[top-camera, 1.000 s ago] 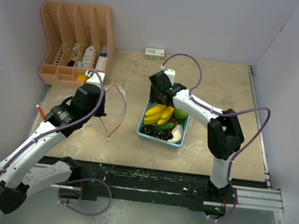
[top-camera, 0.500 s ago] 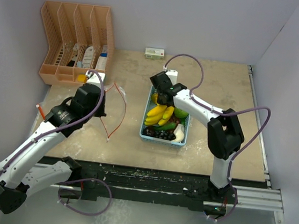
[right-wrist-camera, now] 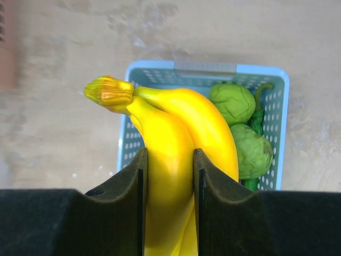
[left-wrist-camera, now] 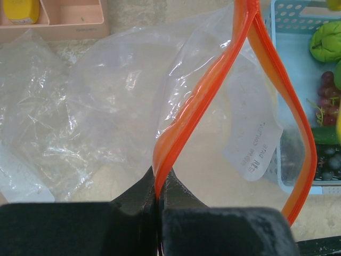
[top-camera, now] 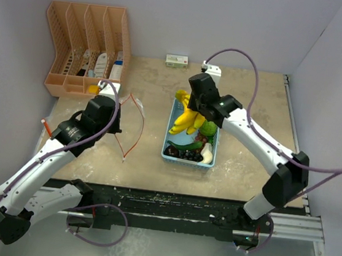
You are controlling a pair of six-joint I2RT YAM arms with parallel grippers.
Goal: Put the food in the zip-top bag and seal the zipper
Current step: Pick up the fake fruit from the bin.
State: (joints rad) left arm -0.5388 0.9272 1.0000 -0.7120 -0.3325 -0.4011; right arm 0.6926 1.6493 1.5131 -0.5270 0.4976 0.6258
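Top external view: yellow toy banana bunch (top-camera: pixel 187 119) now lifted above the light-blue plastic basket (top-camera: pixel 182 161) (it lay inside a second ago).
Right gripper (right-wrist-camera: pixel 169 157): clamped on the bunch.
Left gripper (left-wrist-camera: pixel 158 193): pinching the clear zip-top bag (left-wrist-camera: pixel 117 101) by its orange rim, mouth open.
Meaning: first item looks ready to carry across.

- Banana bunch (right-wrist-camera: pixel 176 133): smooth, glossy yellow plastic.
- Round green fruits (right-wrist-camera: pixel 232 102): wrinkled, matt.
- Basket (right-wrist-camera: pixel 281 122): light-blue perforated plastic.
- Zip-top bag (left-wrist-camera: pixel 106 96): thin clear crinkled film, glossy orange zipper (left-wrist-camera: pixel 198 105).
- Worktop (top-camera: pixel 253 112): rough, matt beige.
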